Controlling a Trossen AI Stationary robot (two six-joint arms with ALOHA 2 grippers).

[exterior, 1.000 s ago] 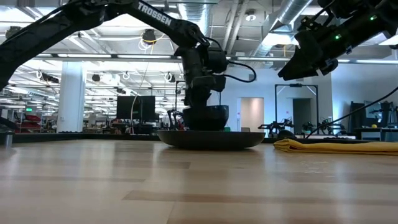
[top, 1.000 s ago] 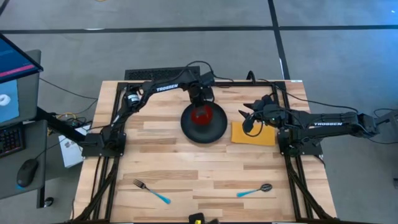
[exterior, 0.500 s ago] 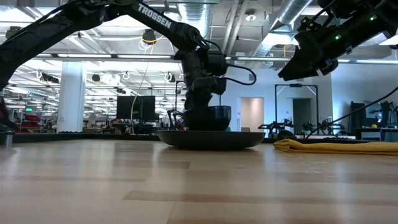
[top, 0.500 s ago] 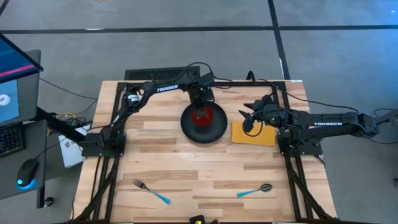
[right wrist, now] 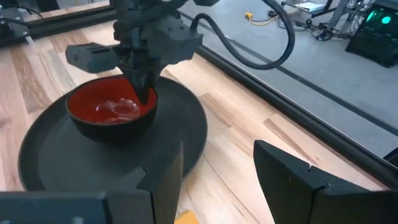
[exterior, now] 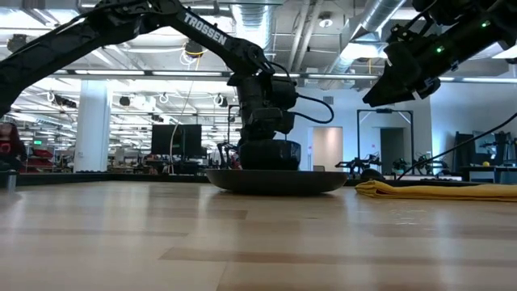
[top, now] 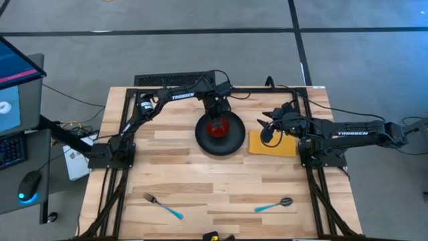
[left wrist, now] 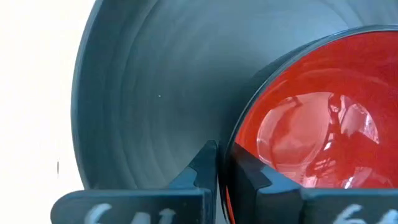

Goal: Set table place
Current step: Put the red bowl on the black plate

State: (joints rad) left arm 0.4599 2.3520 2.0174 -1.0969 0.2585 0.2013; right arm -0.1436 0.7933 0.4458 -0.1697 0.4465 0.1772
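The left gripper (top: 215, 118) is pinching the rim of the red bowl (top: 216, 126), its fingers (left wrist: 205, 168) nearly closed with one inside and one outside the bowl wall. The bowl is sitting on the black plate (top: 231, 139), toward the plate's 11 o'clock edge rather than dead centre, and in the low view it appears to be resting on the plate, not hanging above it. The plate is lying toward 12 o'clock on the wooden surface (top: 200, 187), with the yellow napkin (top: 284, 147) just beside it at 3 o'clock.

The right gripper (top: 267, 131) is hovering by the napkin's far edge with its fingers (right wrist: 289, 180) spread wide and nothing between them; it is waiting.

The fork (top: 160, 204) is lying at about 7 o'clock on the surface and the spoon (top: 274, 204) at about 5 o'clock, both well apart from the plate and untouched.

Judging by this, the bowl-placing step is in hand and close to done. The next move is probably calling for the left gripper to release the rim and lift straight up, so that the bowl is not being dragged or tipped. After that the cutlery is waiting to be brought up beside the plate and napkin, each piece likely by the arm nearer to it.
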